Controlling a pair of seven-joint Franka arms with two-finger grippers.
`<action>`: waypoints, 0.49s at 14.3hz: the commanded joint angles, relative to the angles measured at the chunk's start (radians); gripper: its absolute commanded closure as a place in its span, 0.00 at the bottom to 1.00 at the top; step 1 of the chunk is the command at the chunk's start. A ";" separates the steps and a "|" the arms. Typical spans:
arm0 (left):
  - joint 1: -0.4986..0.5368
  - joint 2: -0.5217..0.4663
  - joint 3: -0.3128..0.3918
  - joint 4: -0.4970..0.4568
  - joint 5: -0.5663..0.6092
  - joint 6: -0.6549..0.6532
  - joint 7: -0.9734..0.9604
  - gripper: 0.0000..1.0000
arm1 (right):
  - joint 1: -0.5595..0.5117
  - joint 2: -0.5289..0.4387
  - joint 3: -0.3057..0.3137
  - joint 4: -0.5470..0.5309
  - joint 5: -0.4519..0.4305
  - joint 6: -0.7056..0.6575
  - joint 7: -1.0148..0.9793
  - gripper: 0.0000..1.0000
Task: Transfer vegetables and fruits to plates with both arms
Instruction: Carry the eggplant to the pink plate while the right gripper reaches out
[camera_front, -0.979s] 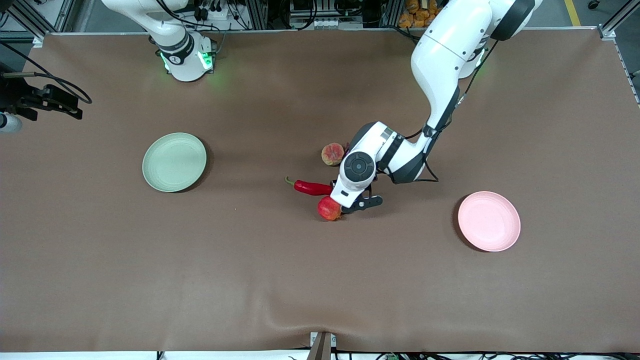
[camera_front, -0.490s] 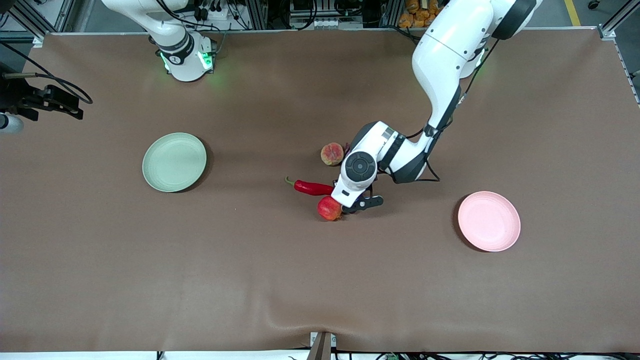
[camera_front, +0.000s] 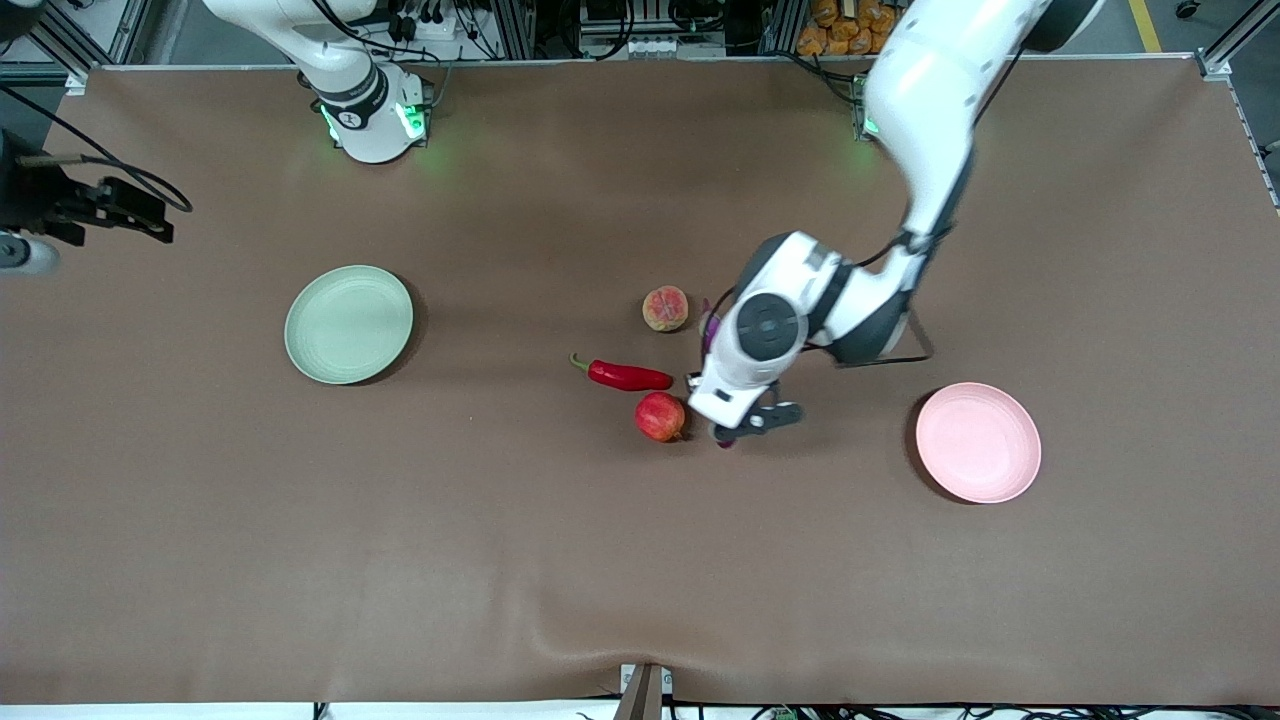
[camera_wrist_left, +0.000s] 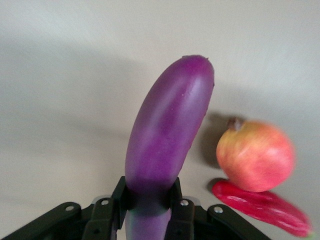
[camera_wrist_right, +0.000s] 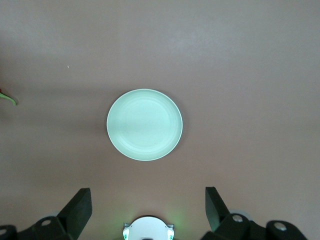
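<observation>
Right gripper (camera_wrist_right: 145, 210) jaws apart, waiting high over green plate (camera_front: 348, 323) | chili (camera_front: 628, 375) between orange fruit (camera_front: 665, 308) and red fruit (camera_front: 660, 416) | left gripper (camera_wrist_left: 147, 207) clamped on eggplant (camera_wrist_left: 167, 132), lifted beside red fruit | pink plate (camera_front: 978, 442) at left arm's end

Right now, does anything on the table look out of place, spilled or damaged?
Nothing stands out. The left gripper holds the eggplant cleanly; red fruit, chili pepper and pinkish-orange fruit lie intact; green plate and pink plate sit flat.

left pincer (camera_wrist_left: 148, 212) clamped, right pincer (camera_wrist_right: 147, 207) spread
</observation>
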 joint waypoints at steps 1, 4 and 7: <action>0.090 -0.095 -0.003 -0.017 0.022 -0.022 0.028 1.00 | 0.053 0.058 0.001 0.015 -0.018 0.007 0.002 0.00; 0.196 -0.118 0.000 -0.014 0.112 -0.038 0.085 1.00 | 0.094 0.098 0.001 0.028 0.052 0.008 0.017 0.00; 0.307 -0.115 -0.001 -0.018 0.201 -0.075 0.224 1.00 | 0.105 0.121 0.001 0.030 0.162 0.015 0.174 0.00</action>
